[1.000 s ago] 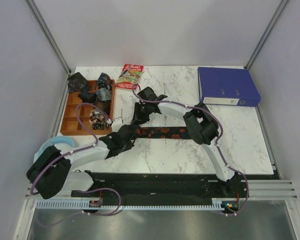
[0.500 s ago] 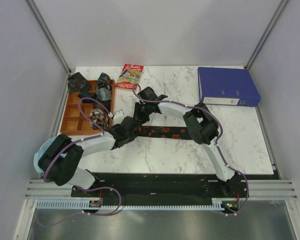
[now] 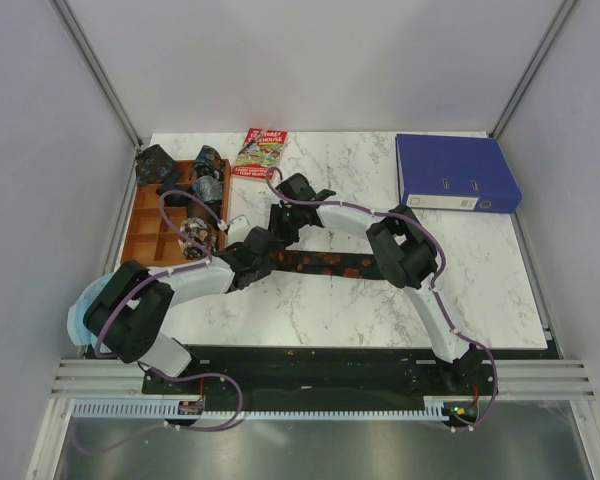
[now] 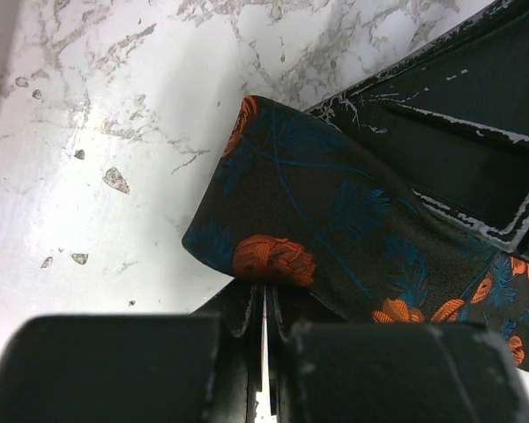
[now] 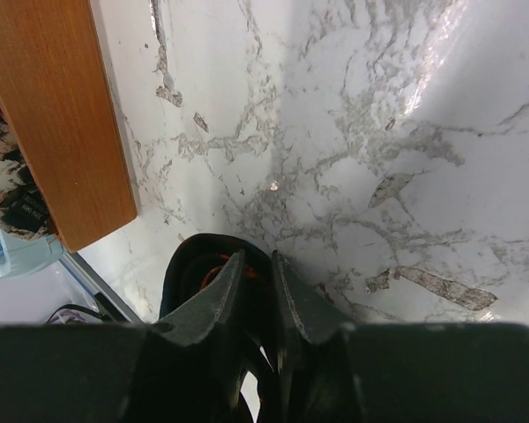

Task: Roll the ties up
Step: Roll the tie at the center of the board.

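Note:
The long tie (image 3: 330,265), black with orange-red blotches, lies across the middle of the marble table. Its left end is folded over (image 4: 291,220). My left gripper (image 3: 256,252) is at that end, and its jaws (image 4: 266,298) are shut on the fold's edge. My right gripper (image 3: 280,228) reaches in from the far side, and its fingers (image 5: 257,257) are slightly open around the same end with a loop of tie (image 5: 189,264) wrapped round one finger. Small dark grey-blue tie bundles (image 3: 208,188) sit in and beside the wooden tray.
The wooden compartment tray (image 3: 145,238) stands at the left, and its corner shows in the right wrist view (image 5: 62,115). A red-and-green booklet (image 3: 262,152) lies at the back. A blue binder (image 3: 455,172) lies back right. A light blue object (image 3: 78,312) sits by the left arm's base.
My left arm has moved toward the back of the table, bringing its gripper up to the tie's left end. The right arm has barely moved.

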`<state>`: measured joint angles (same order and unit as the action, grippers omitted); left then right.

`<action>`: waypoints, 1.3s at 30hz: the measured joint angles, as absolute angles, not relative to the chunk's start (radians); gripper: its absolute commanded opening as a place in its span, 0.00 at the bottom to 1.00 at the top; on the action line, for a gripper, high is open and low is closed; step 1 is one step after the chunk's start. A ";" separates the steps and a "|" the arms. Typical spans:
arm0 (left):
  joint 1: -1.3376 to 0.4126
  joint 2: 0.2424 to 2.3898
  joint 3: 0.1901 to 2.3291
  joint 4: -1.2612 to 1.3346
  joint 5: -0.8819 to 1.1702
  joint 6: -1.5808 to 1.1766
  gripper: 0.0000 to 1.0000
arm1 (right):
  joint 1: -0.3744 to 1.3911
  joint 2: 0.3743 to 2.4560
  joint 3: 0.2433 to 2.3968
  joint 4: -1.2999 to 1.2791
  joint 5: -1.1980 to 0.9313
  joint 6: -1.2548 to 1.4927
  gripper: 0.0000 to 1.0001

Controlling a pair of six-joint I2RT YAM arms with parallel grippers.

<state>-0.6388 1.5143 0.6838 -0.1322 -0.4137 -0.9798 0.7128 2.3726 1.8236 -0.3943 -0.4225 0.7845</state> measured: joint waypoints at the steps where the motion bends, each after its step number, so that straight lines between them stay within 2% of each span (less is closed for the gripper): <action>1: -0.639 1.515 0.684 -0.132 -0.414 -0.979 0.02 | 0.712 2.373 1.824 -0.394 -0.423 0.785 0.28; 5: -0.636 1.523 0.692 -0.131 -0.413 -0.979 0.02 | 0.695 2.373 1.824 -0.386 -0.435 0.793 0.47; 8: -0.636 1.525 0.693 -0.127 -0.409 -0.979 0.02 | 0.674 2.373 1.832 -0.382 -0.455 0.802 0.54; 16: -0.634 1.525 0.693 -0.124 -0.406 -0.979 0.02 | 0.569 2.367 1.873 -0.383 -0.431 0.815 0.55; 21: -0.634 1.495 0.679 -0.130 -0.372 -0.960 0.07 | 0.559 2.261 1.781 -0.384 -0.384 0.816 0.46; 24: -0.635 1.411 0.675 -0.178 -0.355 -0.939 0.13 | 0.574 2.117 1.674 -0.383 -0.345 0.815 0.27; 25: -0.635 1.370 0.675 -0.196 -0.355 -0.933 0.19 | 0.582 2.061 1.638 -0.383 -0.334 0.817 0.22; 28: -0.635 1.227 0.675 -0.250 -0.356 -0.910 0.30 | 0.604 1.927 1.565 -0.358 -0.315 0.833 0.12; 31: -0.635 1.120 0.675 -0.294 -0.357 -0.896 0.33 | 0.635 1.864 1.534 -0.321 -0.305 0.853 0.04; 34: -0.634 1.051 0.675 -0.321 -0.357 -0.879 0.33 | 0.678 1.877 1.526 -0.288 -0.300 0.873 0.00; 39: -0.619 1.052 0.675 -0.361 -0.356 -0.850 0.33 | 0.738 1.962 1.526 -0.277 -0.295 0.894 0.00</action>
